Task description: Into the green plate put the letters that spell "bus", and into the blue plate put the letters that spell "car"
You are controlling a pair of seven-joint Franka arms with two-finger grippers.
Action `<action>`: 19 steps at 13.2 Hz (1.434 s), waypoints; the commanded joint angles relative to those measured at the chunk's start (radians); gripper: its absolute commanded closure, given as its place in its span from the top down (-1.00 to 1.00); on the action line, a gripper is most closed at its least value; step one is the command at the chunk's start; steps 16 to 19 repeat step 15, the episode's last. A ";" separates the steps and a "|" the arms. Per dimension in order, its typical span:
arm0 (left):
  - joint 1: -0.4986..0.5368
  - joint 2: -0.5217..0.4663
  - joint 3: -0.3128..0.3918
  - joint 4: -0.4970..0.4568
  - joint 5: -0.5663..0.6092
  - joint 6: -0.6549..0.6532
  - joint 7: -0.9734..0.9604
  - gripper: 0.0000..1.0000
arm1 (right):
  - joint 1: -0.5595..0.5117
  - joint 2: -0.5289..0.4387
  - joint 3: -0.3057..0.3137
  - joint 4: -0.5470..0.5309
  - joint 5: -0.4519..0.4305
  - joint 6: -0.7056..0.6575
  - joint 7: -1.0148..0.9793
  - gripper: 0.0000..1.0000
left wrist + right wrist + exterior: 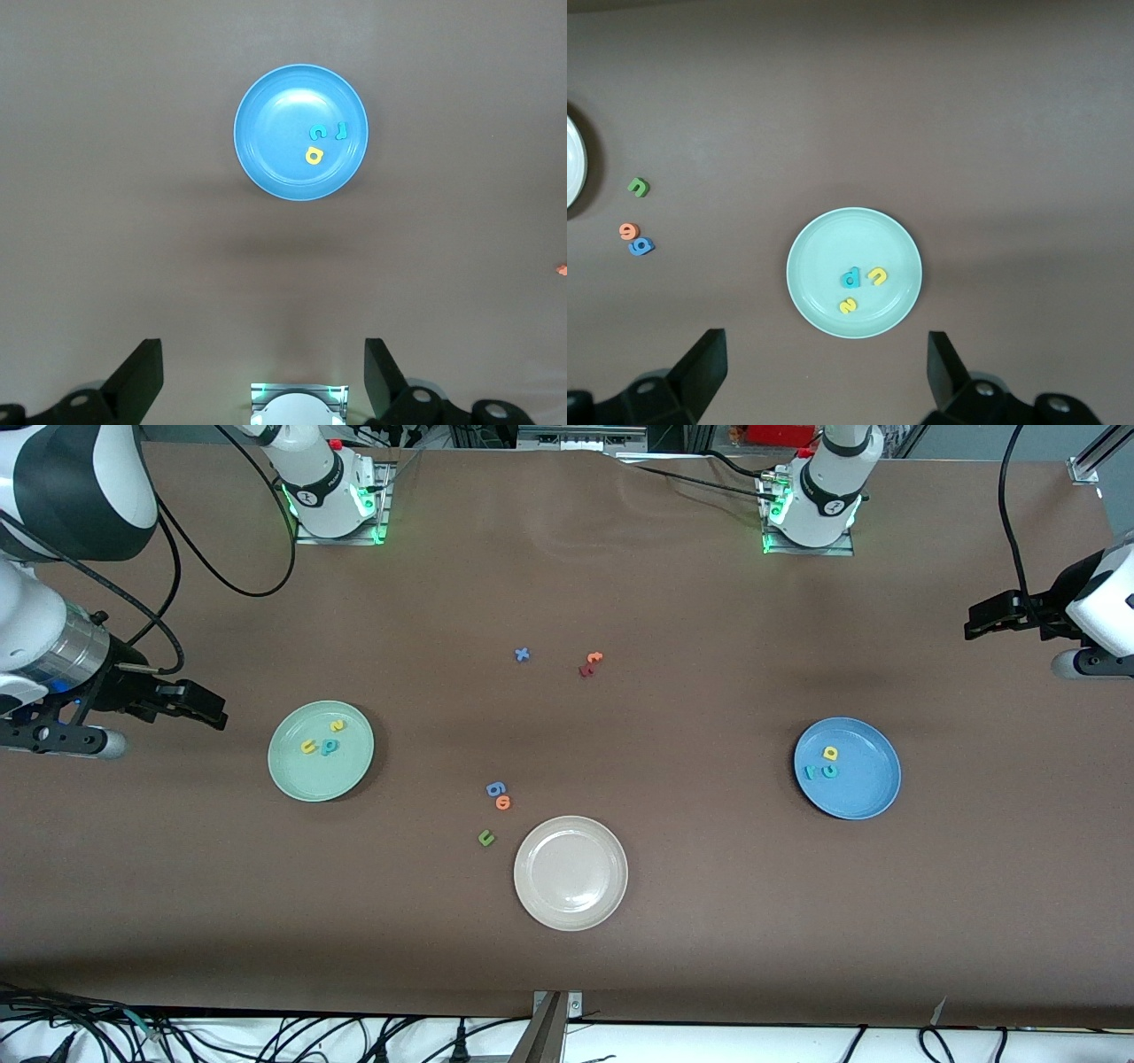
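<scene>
Green plate [321, 751]: I see it mid-left of the front frame, holding yellow u [308, 747], teal p [329, 747], yellow s [337, 725].
Blue plate [847, 769]: mid-right, holding yellow a [830, 753], teal c [830, 771], teal r [810, 772].
Left gripper [974, 622]: right edge, jaws wide, empty.
Right gripper [213, 713]: left edge, jaws wide, empty.

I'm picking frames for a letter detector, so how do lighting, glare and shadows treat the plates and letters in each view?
Front view: even light; the green plate and cream plate cast soft shadows, and the letters stay small but distinct. Left wrist view: mild glare on the blue plate, its letters sharp. Right wrist view: the green plate's letters crisp, and the open right gripper sits dark along the edge.
</scene>
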 commanded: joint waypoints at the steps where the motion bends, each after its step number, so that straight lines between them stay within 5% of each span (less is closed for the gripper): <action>1: 0.002 0.022 0.003 0.039 -0.023 -0.024 0.023 1.00 | -0.005 -0.010 -0.006 -0.015 0.018 0.008 0.003 1.00; 19: -0.009 0.024 0.003 0.038 -0.023 -0.024 0.019 1.00 | 0.000 -0.007 -0.006 -0.012 0.016 0.005 0.007 1.00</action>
